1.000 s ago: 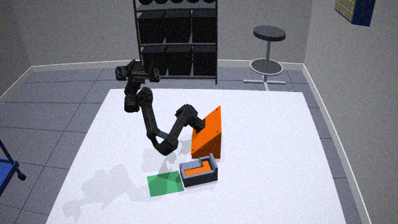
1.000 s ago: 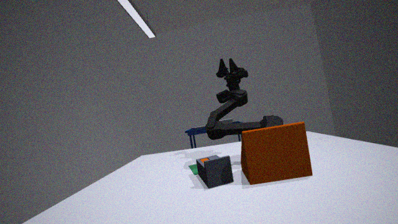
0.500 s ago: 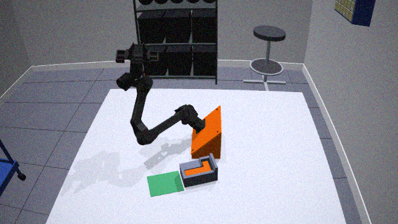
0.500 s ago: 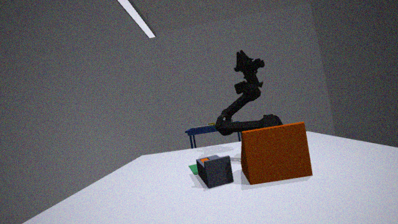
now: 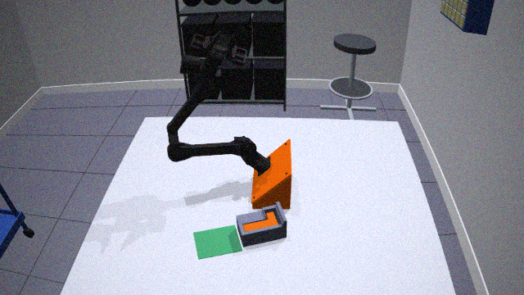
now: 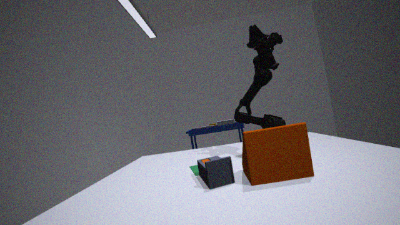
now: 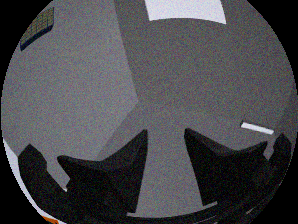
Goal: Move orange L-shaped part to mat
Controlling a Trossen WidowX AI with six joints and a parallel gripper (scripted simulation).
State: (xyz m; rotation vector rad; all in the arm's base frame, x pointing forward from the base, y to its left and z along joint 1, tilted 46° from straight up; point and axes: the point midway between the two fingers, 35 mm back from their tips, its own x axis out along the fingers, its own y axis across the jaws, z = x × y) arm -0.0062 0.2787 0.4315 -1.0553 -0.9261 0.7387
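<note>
I am watching a black arm [image 5: 192,123] rising from an orange wedge-shaped base [image 5: 274,176] on a white tabletop [image 5: 348,184]. The arm is bending out to the left of the base, then climbing steeply toward the far side of the scene, so its hand [image 5: 217,47] is sitting high in the air in front of a dark shelf [image 5: 233,49] by the far wall. In the side view the hand [image 6: 264,39] is standing well above everything on the tabletop, pointing upward.

In the wrist view I am looking past two dark fingers at grey wall and a bright ceiling light [image 7: 184,7]. The fingers are standing partly apart, with a gap of bare wall between them, and they are gripping nothing.

The grey tray [image 5: 262,235] is resting on the tabletop just near of the base. The orange part [image 5: 259,223] is lying inside the tray's pocket, its L shape showing from above, with its foot turned toward the far right corner. I cannot tell whether either end is raised. In the side view only a small patch of the part [image 6: 205,160] is showing at the tray's top.

The green mat [image 5: 217,242] is lying flat just left of the tray, touching or nearly touching its side. The hand is well apart from tray, part and mat.

A round stool [image 5: 353,65] is standing on the floor at the far right.
</note>
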